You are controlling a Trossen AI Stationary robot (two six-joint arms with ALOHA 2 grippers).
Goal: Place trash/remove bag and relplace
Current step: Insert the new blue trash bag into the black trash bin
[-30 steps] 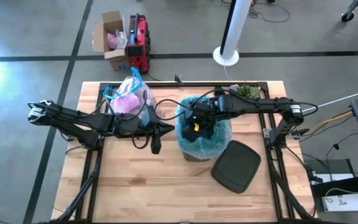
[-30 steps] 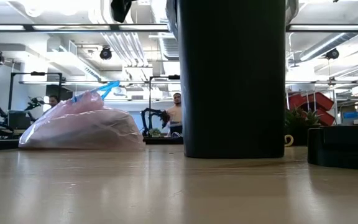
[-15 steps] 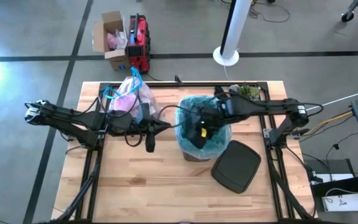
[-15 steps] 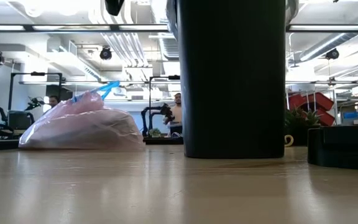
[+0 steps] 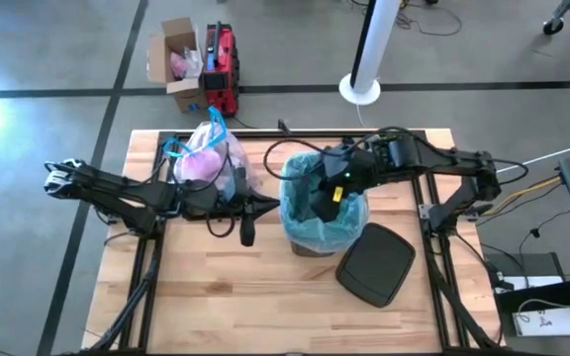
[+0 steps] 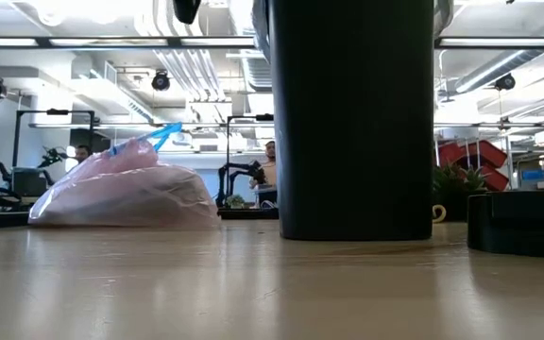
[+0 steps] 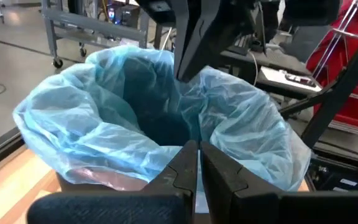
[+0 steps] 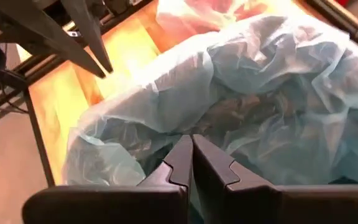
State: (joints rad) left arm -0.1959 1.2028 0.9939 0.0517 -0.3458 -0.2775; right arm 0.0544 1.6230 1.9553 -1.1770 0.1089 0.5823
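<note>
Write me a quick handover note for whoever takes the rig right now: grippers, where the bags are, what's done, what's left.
Left gripper: shut, empty, beside the bin on the pink bag's side.
Right gripper: shut, empty, over the bin's mouth.
Pink bag: out of the bin, tied with blue ties, lying at the table's far edge.
Blue bag: in the bin, draped over the rim.
Lid: flat on the table next to the bin.
Done: old bag removed, new one fitted.
Left: probably tidy the liner's fit; the lid is still off.
</note>
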